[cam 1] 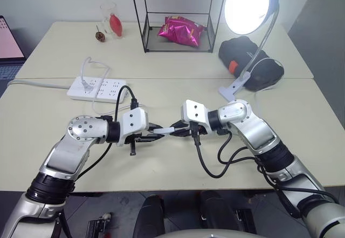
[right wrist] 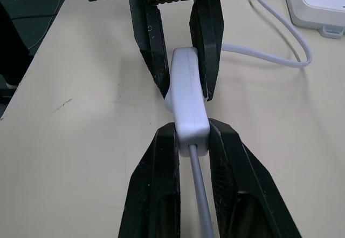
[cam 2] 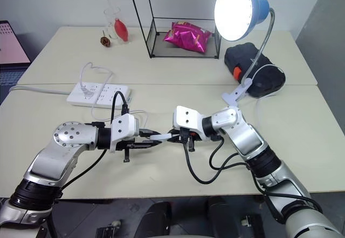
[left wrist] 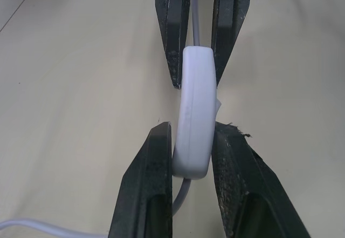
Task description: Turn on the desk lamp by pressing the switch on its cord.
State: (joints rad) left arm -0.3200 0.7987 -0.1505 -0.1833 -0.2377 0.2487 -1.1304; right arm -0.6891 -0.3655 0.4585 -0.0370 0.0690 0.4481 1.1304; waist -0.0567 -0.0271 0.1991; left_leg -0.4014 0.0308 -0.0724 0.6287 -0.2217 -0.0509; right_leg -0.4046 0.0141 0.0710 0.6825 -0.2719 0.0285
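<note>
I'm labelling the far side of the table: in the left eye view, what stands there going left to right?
Glass with a red thing in it → pink snack bag in the wire frame → lit desk lamp.

No text, label or number is readable on anything here

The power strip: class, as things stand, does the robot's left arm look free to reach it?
Probably not yet. The left gripper is shut on the switch, which the right gripper also clamps. The table between it and the power strip looks bare.
</note>
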